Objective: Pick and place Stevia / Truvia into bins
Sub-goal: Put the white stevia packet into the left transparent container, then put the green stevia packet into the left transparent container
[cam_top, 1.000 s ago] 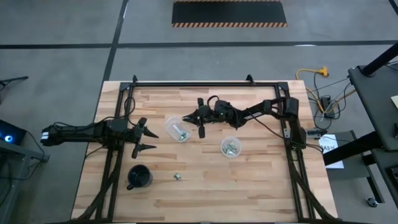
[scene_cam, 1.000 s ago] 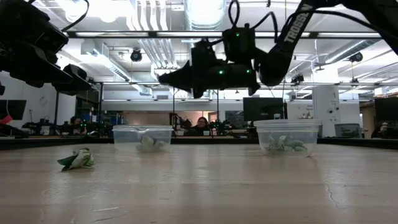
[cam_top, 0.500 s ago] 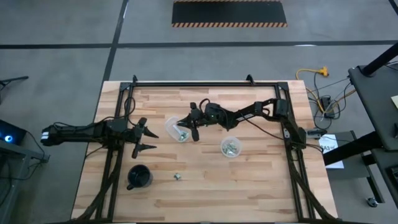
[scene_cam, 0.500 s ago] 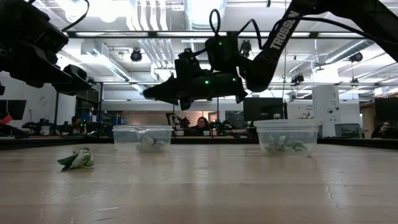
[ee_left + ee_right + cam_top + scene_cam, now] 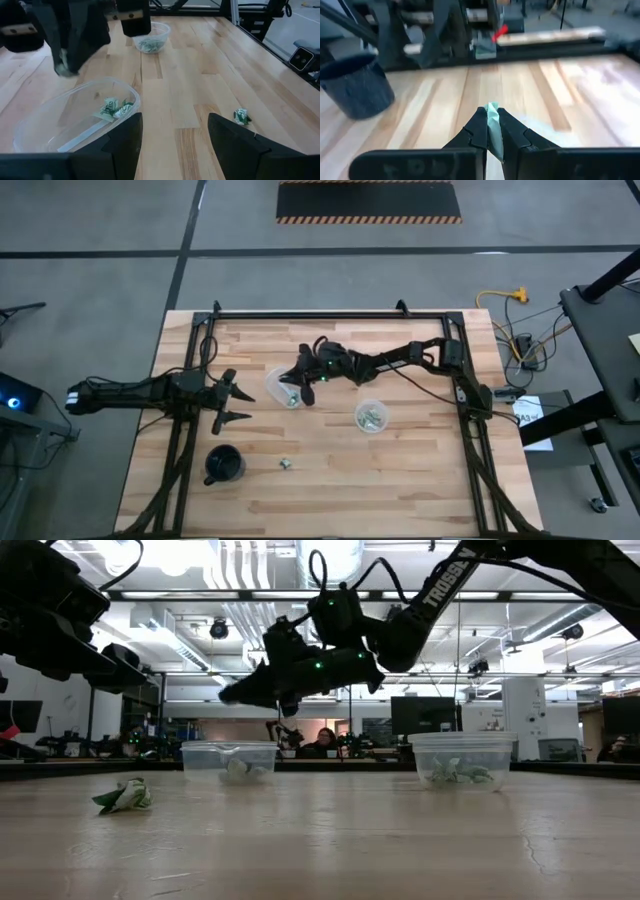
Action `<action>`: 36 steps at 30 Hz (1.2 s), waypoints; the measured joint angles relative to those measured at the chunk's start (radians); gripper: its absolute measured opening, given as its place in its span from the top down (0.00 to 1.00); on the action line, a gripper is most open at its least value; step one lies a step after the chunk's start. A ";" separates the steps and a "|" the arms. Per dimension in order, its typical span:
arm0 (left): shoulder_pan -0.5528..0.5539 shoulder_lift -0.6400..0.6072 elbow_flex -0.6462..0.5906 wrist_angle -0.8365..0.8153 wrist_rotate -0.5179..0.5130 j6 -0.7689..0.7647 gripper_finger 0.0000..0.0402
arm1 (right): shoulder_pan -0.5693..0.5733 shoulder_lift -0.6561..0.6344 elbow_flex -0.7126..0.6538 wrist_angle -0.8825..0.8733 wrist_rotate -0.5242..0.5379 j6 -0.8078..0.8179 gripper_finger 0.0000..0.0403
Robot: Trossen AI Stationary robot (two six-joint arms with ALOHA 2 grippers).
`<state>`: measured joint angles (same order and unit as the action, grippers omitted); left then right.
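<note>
Pale wooden planks form the table (image 5: 400, 470), where two clear bins (image 5: 285, 388) (image 5: 371, 416) are set near the middle, each already holding crumpled packets. A thin green-and-white Stevia packet (image 5: 493, 125) is pinched upright between the closed fingers of the right gripper (image 5: 297, 380), carried above the nearer bin, presumably for dropping in. One more packet (image 5: 285, 464) is left lying on the boards near a black cup (image 5: 224, 465). The left gripper (image 5: 234, 402) is parked open beside that bin.
</note>
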<state>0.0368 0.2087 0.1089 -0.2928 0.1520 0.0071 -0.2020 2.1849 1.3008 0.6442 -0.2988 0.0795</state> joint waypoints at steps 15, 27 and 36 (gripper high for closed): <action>0.000 0.000 0.000 0.000 0.000 0.000 0.48 | 0.001 0.000 0.021 -0.090 0.014 0.003 0.90; 0.000 0.000 0.000 0.000 0.000 0.000 0.48 | 0.002 0.000 0.020 -0.095 0.014 0.065 0.55; 0.000 0.000 0.000 0.000 0.000 0.000 0.48 | 0.003 0.000 0.020 -0.094 0.013 0.101 0.38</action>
<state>0.0364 0.2085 0.1089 -0.2932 0.1520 0.0071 -0.1989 2.1849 1.3209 0.5499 -0.2855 0.1810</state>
